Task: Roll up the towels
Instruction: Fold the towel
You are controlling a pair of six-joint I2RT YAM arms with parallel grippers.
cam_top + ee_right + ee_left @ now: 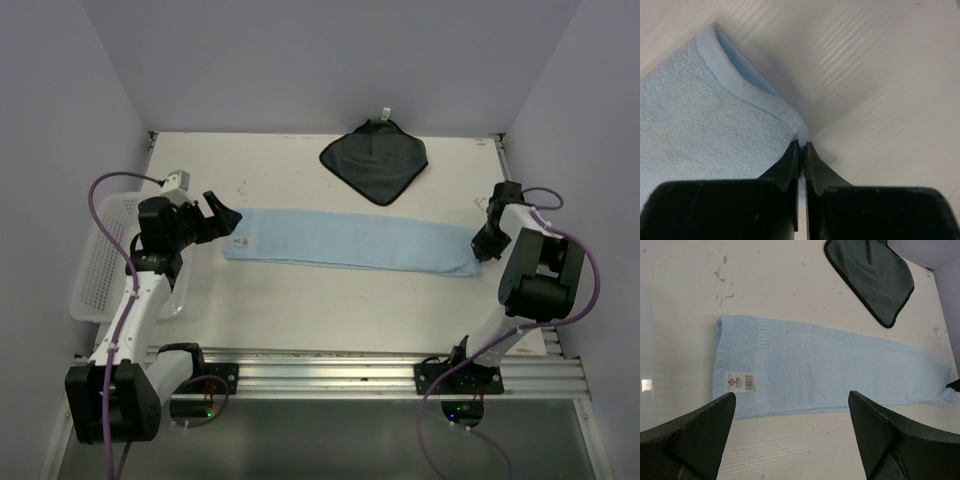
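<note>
**Right claw nips the end of the blue strip, left claw hangs wide**

A white mesh basket sits at the left edge of the counter. Just beside it the left claw hovers released, jaws spread wide, over the left end of the light blue towel, grasping nothing.

That towel lies folded into a long, flat strip across the middle of the counter, a small printed label near its left end. Beyond it, at the far edge, the dark towel lies flat and well apart, untouched.

At the strip's right end the right claw is clenched on the hemmed edge, low against the counter.

The cloth looks light, soft and limp. I'd judge it will sag and skew if lifted by one corner. Taking the whole short end, hem included, and turning it over snugly should start a straight roll. The terry looks grippy, not slippery.
</note>
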